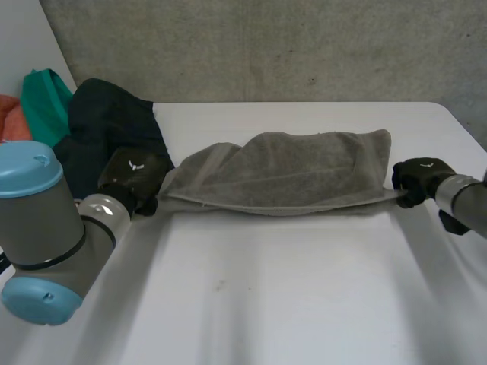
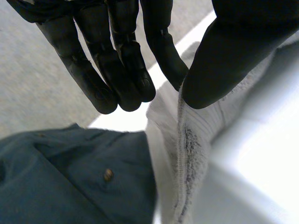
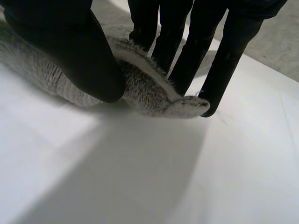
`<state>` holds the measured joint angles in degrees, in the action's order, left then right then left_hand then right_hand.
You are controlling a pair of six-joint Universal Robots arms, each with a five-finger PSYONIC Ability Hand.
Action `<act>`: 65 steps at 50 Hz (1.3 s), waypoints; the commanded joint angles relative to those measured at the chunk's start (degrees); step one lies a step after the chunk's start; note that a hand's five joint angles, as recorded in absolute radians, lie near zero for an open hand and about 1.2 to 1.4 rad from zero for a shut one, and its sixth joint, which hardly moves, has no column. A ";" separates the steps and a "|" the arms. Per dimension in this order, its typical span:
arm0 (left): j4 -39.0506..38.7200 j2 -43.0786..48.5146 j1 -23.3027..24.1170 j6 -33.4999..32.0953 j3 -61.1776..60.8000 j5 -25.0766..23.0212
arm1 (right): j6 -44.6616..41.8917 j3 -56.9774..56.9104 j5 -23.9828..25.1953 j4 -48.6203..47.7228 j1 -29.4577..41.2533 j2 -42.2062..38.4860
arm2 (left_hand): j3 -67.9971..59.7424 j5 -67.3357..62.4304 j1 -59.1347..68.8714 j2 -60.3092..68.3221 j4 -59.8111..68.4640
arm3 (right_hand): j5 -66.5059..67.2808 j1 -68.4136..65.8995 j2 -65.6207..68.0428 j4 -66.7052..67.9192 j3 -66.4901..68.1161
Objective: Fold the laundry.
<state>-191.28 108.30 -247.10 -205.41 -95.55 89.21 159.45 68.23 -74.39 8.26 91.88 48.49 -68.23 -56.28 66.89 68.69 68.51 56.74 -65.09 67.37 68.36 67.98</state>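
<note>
- Left arm (image 1: 46, 228) nearest; your left hand (image 1: 133, 173) pinches towel (image 1: 289, 179) at its left corner, thumb against fingers
- Your right hand (image 1: 418, 179) pinches the right corner likewise
- Towel is being swung out to spread, near edge held up between both hands; the rest trails behind

**Two-arm robot: body parts on record**

Left arm (image 1: 46, 228): fat grey cylindrical joint, round light-blue caps, pale ring just behind the hand. Right arm (image 1: 466, 204): grey segment behind the hand. Left hand (image 1: 133, 173), right hand (image 1: 420, 176): matte black, small white mark on each back. Fingers (image 2: 126, 56): black, smooth, round-tipped. Thumb (image 2: 224, 60): black, broader.
</note>
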 commanded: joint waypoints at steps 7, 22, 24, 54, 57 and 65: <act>32.36 -7.05 4.61 -13.43 -4.38 3.25 | -51.31 13.33 1.26 40.85 -13.30 19.88 | -11.77 -13.72 13.11 11.31 11.49 | 13.26 -14.91 12.63 11.64 12.02; 21.76 4.53 7.78 -17.83 15.44 9.48 | -42.13 4.21 1.96 27.62 -8.13 12.42 | -11.77 -13.72 13.11 11.31 11.49 | 13.26 -14.91 12.63 11.64 12.02; 19.82 5.69 7.78 -18.18 20.29 10.11 | -37.74 -0.80 1.96 23.66 -6.72 11.89 | -11.77 -13.72 13.11 11.31 11.49 | 13.26 -14.91 12.63 11.64 12.02; 1.72 4.20 2.77 -8.25 30.64 6.34 | -1.67 -4.00 2.05 -13.19 -3.29 16.91 | -11.77 -13.72 13.11 11.31 11.49 | 13.26 -14.91 12.63 11.64 12.02; 0.13 5.25 2.94 -8.25 23.87 5.54 | -4.31 -1.62 1.96 -12.48 -3.37 15.06 | -11.77 -13.72 13.11 11.31 11.49 | 13.26 -14.91 12.63 11.64 12.02; 0.73 7.19 4.61 -9.56 8.31 5.71 | -17.13 9.36 2.84 -6.17 -4.86 12.06 | -11.77 -13.72 13.11 11.31 11.49 | 13.26 -14.91 12.63 11.64 12.02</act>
<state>-191.37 114.30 -243.87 -213.63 -76.38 94.72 151.32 70.23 -72.17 -2.77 88.46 61.80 -68.23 -56.28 66.89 68.75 68.53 58.22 -65.09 67.37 68.43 68.18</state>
